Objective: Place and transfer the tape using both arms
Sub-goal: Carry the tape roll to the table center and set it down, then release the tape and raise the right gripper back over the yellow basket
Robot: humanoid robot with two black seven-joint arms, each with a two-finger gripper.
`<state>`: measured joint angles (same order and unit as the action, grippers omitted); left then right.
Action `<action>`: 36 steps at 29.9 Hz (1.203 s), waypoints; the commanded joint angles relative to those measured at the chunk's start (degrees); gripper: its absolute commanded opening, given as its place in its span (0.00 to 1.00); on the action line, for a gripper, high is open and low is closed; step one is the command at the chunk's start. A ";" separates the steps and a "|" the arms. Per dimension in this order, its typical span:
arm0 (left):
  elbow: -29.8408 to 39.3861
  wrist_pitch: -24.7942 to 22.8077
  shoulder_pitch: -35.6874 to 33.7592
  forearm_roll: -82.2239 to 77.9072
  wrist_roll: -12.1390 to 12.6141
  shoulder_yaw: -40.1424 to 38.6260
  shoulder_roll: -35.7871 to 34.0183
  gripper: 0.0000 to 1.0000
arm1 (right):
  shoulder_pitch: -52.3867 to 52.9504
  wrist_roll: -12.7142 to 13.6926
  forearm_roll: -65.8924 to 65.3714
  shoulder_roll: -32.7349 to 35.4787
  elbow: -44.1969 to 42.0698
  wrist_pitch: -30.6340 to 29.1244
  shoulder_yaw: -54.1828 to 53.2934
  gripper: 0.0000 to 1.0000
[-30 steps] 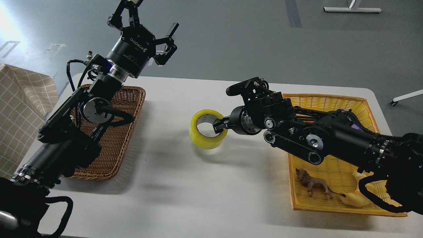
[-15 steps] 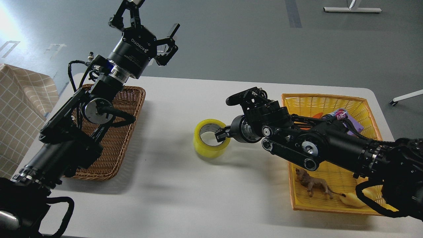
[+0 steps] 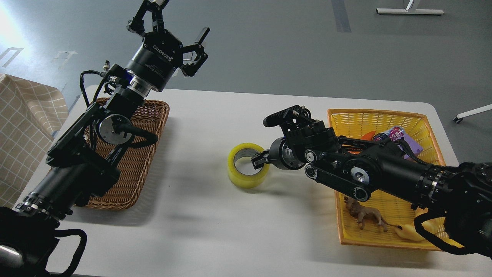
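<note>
The tape (image 3: 246,177), a yellow translucent roll with a grey-white core, is at the middle of the white table (image 3: 215,231), low on or just above its surface, opening facing up. My right gripper (image 3: 260,161) reaches in from the right and is shut on the roll's right wall, one finger inside the core and one outside. My left gripper (image 3: 175,21) is open and empty, raised high above the table's far left, over the brown basket's far end.
A brown wicker basket (image 3: 148,161) lies at the left under my left arm. A yellow basket (image 3: 369,119) at the right holds a lion toy (image 3: 365,215), a yellow croissant toy (image 3: 410,232) and a purple packet (image 3: 398,135). A checked cloth (image 3: 23,127) is at far left.
My right gripper has lowered the tape toward the table and shifted it slightly right and nearer to me. The left arm has barely moved.
</note>
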<state>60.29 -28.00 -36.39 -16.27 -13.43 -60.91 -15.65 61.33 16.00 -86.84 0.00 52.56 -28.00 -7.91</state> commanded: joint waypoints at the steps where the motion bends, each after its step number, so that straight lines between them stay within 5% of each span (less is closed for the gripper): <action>1: 0.00 0.00 0.00 0.01 -0.02 0.00 0.00 0.98 | 0.02 0.00 0.00 0.00 -0.18 0.00 -0.18 0.47; 8: 0.00 0.00 0.00 0.09 -0.02 0.00 0.00 0.98 | 0.46 0.00 0.18 0.00 0.61 0.00 -4.20 0.91; 10: 0.00 0.00 -0.09 0.10 -0.02 0.00 0.00 0.98 | 0.28 0.26 0.18 0.00 0.79 0.00 -6.57 0.95; 16: 0.00 0.00 -0.27 0.10 -0.02 0.00 -0.17 0.98 | 1.33 0.53 0.18 1.32 2.98 0.00 -10.01 0.97; 24: 0.09 0.00 -0.27 0.10 -0.02 0.00 -0.17 0.98 | 0.72 0.53 0.26 12.56 15.02 0.00 -19.15 0.98; 36: 0.00 0.00 -0.53 0.01 0.07 0.35 -0.61 0.98 | -7.96 0.18 0.61 22.24 28.28 0.00 -46.63 0.98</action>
<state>60.37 -28.00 -36.91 -16.27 -13.36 -60.66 -16.24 57.15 16.47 -86.56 21.77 77.45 -28.00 -47.08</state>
